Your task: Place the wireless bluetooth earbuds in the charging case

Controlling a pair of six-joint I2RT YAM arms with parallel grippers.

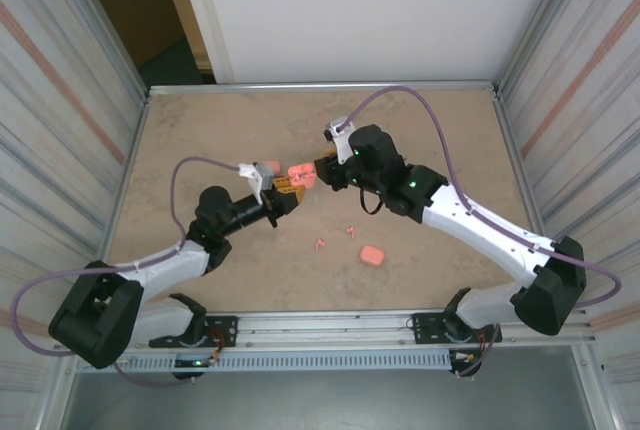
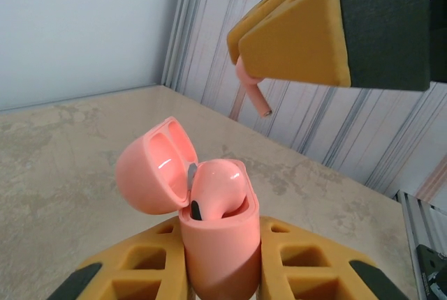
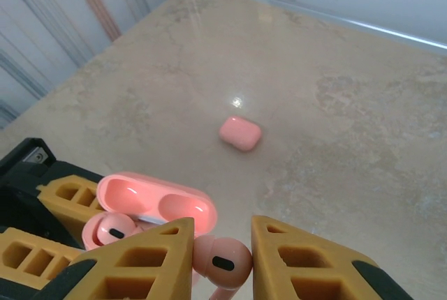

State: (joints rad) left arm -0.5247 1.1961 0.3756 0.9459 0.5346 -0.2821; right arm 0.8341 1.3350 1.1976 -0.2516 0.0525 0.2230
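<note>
My left gripper (image 2: 220,230) is shut on the body of an open pink charging case (image 2: 220,258), held upright off the table. Its lid (image 2: 150,167) is tipped back, and one earbud (image 2: 216,188) sits in a socket. My right gripper (image 3: 222,234) is shut on a second salmon-pink earbud (image 3: 222,261), stem pointing down, just above and beside the case's open top (image 3: 154,202). From above, the two grippers (image 1: 288,190) (image 1: 322,172) meet over the middle of the table around the case (image 1: 300,175).
A closed pink case (image 1: 371,254) lies on the table toward the near side, and another (image 1: 267,167) lies just behind my left gripper. Loose earbuds (image 1: 319,243) (image 1: 350,231) lie on the tabletop near the first case. Striped walls enclose the table.
</note>
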